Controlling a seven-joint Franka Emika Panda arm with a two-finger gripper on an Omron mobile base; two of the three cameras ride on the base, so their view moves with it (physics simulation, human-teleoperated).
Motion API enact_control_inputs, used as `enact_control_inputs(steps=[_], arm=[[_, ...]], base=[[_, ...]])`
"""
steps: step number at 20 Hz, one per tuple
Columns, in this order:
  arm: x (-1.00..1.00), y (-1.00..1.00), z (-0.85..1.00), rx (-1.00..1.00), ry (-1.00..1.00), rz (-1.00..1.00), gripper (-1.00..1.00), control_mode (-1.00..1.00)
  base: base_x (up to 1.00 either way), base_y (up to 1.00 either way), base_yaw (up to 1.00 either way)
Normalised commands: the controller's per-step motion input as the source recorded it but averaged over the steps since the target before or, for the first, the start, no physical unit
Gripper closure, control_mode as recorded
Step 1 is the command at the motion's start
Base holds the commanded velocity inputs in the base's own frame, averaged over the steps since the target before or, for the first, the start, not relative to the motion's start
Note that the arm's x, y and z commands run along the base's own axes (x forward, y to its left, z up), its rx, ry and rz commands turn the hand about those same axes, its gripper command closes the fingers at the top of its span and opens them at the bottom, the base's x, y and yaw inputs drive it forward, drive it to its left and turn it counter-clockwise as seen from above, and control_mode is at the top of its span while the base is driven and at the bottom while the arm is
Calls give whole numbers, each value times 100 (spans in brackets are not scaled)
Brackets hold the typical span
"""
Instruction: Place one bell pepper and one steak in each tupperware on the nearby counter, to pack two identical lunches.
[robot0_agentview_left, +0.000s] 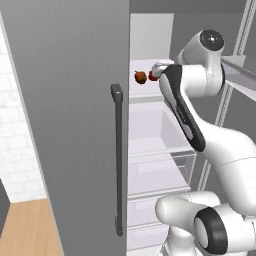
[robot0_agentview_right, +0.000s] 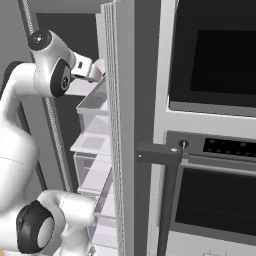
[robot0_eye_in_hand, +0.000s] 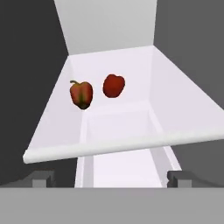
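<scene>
Two bell peppers lie side by side on a white fridge shelf (robot0_eye_in_hand: 131, 65): a brownish-red one (robot0_eye_in_hand: 81, 94) with a dark stem on the left and a bright red one (robot0_eye_in_hand: 113, 85) to its right. The left base view has the brownish pepper (robot0_agentview_left: 140, 77) beside the red one (robot0_agentview_left: 152, 75), which the hand partly covers. My gripper (robot0_eye_in_hand: 111, 177) is open and empty, short of the peppers and above the shelf's front rail (robot0_eye_in_hand: 122, 144). The steaks and the tupperware are out of view. A tan strip at lower left is the wooden floor.
The open grey fridge door (robot0_agentview_left: 70, 125) with its dark bar handle (robot0_agentview_left: 118, 160) stands close on the left. Clear drawers (robot0_agentview_left: 160, 150) sit below the shelf. A wall oven stack (robot0_agentview_right: 215, 125) is on the right, behind the dark handle of the fridge's right door.
</scene>
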Motion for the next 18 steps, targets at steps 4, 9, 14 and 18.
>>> enact_control_inputs(steps=[4,9,14,18], arm=[[79,0,-48,-4,0,-2,-100,-100],[73,-8,-19,0,1,0,-100,-100],[70,-14,-2,0,6,0,-100,-100],[69,-3,-6,0,7,0,-100,-100]], base=[[0,0,0],[0,0,0],[0,0,0],[0,0,0]])
